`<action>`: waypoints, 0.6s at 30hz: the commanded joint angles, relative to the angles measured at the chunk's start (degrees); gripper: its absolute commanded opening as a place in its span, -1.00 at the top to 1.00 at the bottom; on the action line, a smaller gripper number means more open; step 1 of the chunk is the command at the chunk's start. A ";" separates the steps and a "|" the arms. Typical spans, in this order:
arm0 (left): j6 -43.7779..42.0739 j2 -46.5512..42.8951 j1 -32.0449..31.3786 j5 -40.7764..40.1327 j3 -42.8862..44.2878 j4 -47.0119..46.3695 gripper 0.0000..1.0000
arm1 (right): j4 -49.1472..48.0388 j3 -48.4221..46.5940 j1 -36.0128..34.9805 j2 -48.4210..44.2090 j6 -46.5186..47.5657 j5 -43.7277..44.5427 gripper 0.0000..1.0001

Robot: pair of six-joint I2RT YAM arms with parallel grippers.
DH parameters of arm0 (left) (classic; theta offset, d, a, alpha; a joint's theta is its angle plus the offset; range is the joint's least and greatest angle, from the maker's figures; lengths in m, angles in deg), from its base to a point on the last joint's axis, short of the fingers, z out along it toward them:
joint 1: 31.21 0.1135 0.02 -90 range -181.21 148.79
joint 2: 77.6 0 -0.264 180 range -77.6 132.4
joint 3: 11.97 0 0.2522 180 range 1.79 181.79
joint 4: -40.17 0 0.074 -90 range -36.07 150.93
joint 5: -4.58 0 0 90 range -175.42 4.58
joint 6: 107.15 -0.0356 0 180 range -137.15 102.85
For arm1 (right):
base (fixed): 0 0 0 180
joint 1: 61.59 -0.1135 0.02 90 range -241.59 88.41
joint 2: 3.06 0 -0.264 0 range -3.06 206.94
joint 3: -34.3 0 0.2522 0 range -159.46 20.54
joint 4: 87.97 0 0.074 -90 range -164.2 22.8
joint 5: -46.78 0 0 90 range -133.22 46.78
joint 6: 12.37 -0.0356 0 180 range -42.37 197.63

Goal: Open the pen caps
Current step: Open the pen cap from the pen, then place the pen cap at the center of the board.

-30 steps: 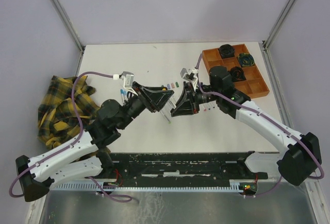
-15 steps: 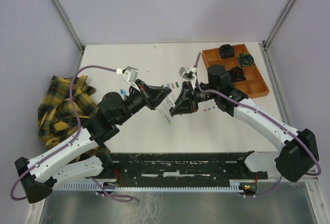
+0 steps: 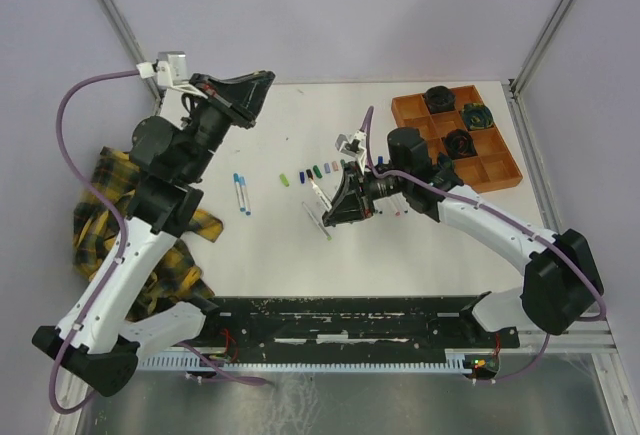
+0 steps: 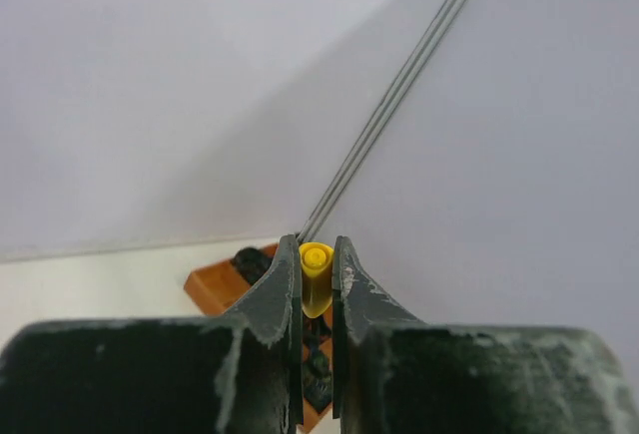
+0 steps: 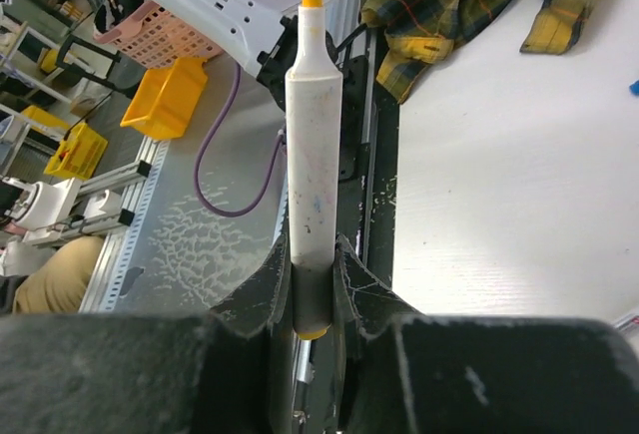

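Pinching a small yellow plastic cap [image 4: 316, 274], my left gripper [image 4: 316, 251] sits nearly closed, raised at upper left of the top view. My right gripper [image 5: 312, 259] clamps an uncapped white-grey pen barrel [image 5: 305, 155] mid-frame. The orange compartment tray [image 3: 497, 170], upper right, holds three black round objects [image 3: 458, 142]. Other tiny coloured caps [image 3: 318, 170] line the centre, details unreadable.

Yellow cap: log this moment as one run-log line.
left claw: shut on yellow cap, held aloft | right claw: shut on pen barrel, yellow tip bare | step: cap off
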 commanded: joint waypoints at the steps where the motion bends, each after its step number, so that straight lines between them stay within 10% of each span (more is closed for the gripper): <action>1: -0.70 -0.53 1.05 -0.61 1.64 -3.87 0.95 | -0.69 -0.15 -0.61 0.51 0.21 -1.35 1.00; 18: 4.64 -8.69 1.43 -10.23 -32.72 2.00 0.95 | 7.83 -1.63 -0.82 0.82 6.72 4.99 1.00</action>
